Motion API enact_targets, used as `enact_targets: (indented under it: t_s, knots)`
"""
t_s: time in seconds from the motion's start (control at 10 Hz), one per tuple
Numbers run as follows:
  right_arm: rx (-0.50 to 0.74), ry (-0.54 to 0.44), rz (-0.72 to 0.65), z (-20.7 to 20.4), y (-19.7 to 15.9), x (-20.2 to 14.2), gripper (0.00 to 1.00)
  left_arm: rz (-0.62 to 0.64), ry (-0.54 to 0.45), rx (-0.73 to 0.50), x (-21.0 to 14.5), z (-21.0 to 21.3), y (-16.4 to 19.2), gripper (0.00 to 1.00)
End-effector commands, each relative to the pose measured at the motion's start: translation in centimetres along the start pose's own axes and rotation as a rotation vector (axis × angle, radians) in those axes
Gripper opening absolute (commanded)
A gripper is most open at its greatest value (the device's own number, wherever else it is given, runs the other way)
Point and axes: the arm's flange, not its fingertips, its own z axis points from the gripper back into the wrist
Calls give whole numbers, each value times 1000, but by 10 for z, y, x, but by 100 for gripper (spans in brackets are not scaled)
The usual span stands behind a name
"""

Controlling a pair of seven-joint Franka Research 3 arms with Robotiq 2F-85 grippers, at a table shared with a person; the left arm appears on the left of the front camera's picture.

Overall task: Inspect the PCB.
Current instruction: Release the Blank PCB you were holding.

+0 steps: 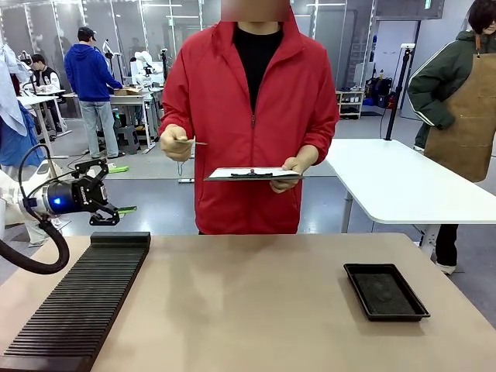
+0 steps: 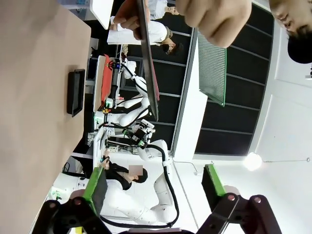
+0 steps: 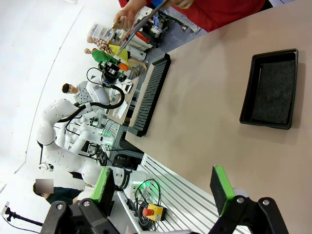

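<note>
In the front view, a slotted rack point(image 1: 77, 302) lies on the bench point(image 1: 248, 294) at lower left and a tray point(image 1: 385, 291) at lower right, well apart. Behind the bench, upper centre, a person point(image 1: 256, 101) holds a clipboard point(image 1: 256, 173), with the PCB point(image 1: 198, 143) up-left of it. The robot's left hand point(image 1: 108, 200) hangs at mid-left, above the rack's far end.

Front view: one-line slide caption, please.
Person holding the PCB and a white clipboard beyond the table; left tool open near the slotted rack.

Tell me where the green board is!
In the left wrist view, the PCB hangs from the person's hand, off the table, beside the clipboard.
</note>
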Motion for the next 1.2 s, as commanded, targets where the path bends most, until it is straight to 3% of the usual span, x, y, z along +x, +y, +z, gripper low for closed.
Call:
enact_targets:
  t_s: [0.0, 0.1, 1.1]
  knots:
    - [12, -9, 15, 1, 0, 1, 100, 46, -32, -79, -11, 5, 10, 100]
    - [12, -9, 15, 1, 0, 1, 100, 0, 0, 0, 0, 0, 0, 100]
    - [12, -9, 15, 1, 0, 1, 100, 0, 0, 0, 0, 0, 0, 100]
